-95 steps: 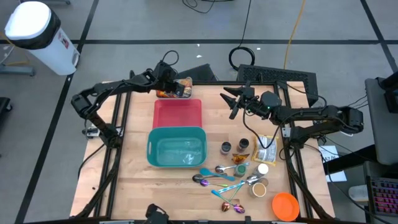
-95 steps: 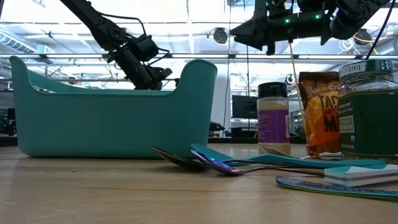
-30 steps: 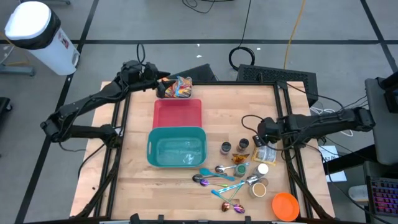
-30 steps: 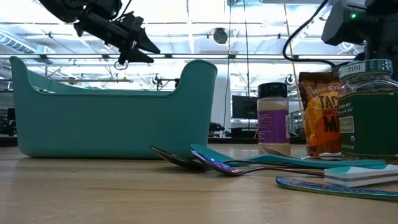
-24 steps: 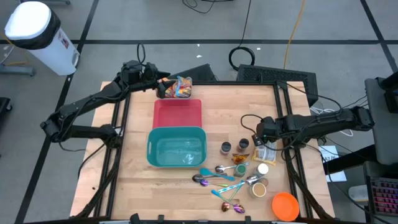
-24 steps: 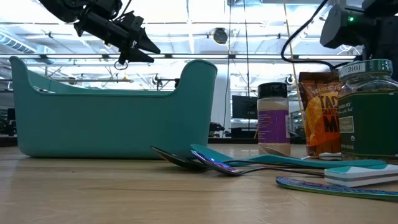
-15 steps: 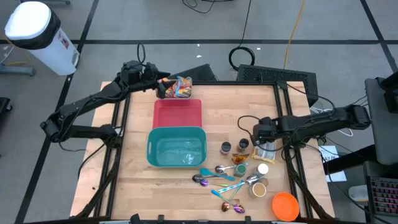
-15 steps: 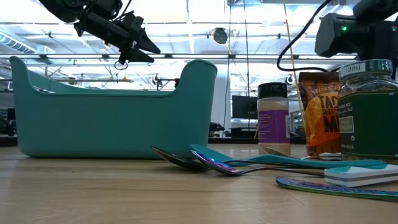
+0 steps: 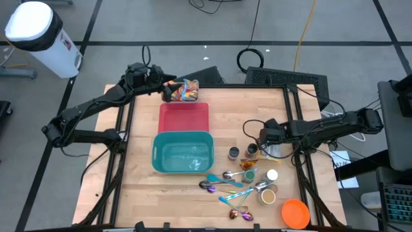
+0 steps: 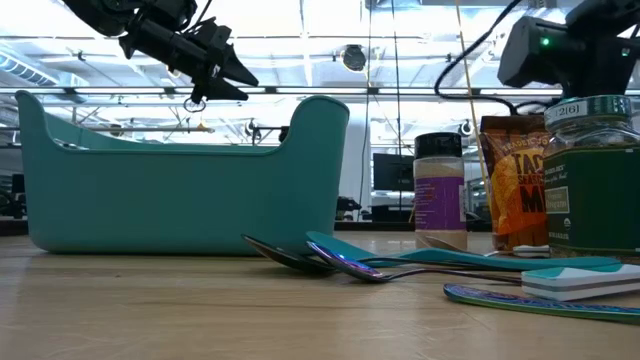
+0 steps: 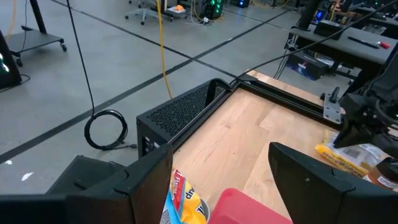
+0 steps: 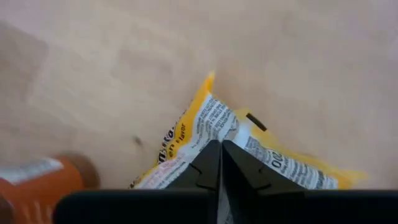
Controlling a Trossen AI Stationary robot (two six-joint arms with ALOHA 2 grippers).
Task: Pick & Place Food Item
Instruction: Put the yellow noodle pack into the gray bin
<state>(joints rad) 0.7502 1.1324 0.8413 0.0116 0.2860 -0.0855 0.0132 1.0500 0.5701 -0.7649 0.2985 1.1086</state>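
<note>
A yellow-and-white printed food packet [image 9: 278, 152] lies on the wooden table at the right, beside small jars. My right gripper [image 9: 264, 143] points steeply down over its left end and is shut on it; the right wrist view shows the packet [image 12: 205, 124] right at the closed fingertips. At the table's far left my left gripper [image 9: 169, 87] hangs open in the air, next to a colourful snack bag [image 9: 187, 90]. That bag [image 11: 182, 202] shows between its fingers, untouched. In the low view a jar hides the right fingers. My right gripper pinches the packet between its two fingertips [image 12: 211, 158], on the printed wrapper near a pointed yellow corner [image 12: 208, 81]. The fingers come from above, slanting down. The wrapper rises toward them in a ridge while the rest of the packet lies on the table.
A red bin [image 9: 184, 117] and a teal bin [image 9: 182, 153] stand mid-table. Two small spice jars [image 9: 234, 153] and an orange pouch [image 10: 515, 180] stand by the packet. Spoons [image 9: 225, 183], a green jar [image 10: 590, 180] and an orange lid [image 9: 295, 213] lie nearer the front.
My right gripper has moved down and toward the table's front right, onto the packet and tipped more steeply downward.
</note>
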